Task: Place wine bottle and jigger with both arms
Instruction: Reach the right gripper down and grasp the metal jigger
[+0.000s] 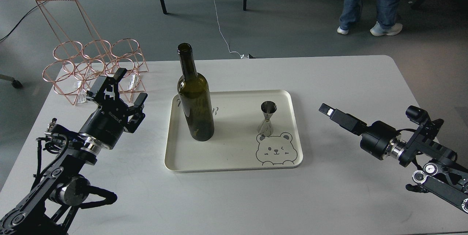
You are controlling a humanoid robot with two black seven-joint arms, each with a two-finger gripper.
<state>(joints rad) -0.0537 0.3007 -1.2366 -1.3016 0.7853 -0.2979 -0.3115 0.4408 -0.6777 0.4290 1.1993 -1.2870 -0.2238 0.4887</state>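
The dark olive-green wine bottle (195, 98) stands upright on the left part of a cream tray (234, 163). The small steel jigger (268, 118) stands on the tray's right part, just above a printed bear. My left gripper (132, 86) is open and empty, left of the tray and apart from the bottle. My right gripper (328, 111) is right of the tray, pointing left at the jigger with a clear gap between them. It is turned edge-on, so its fingers overlap and I cannot tell them apart.
A copper wire bottle rack (95, 67) stands at the table's back left, right behind my left gripper. The white table (329, 78) has rounded corners. A person's legs (369, 1) and chair legs stand on the floor beyond it.
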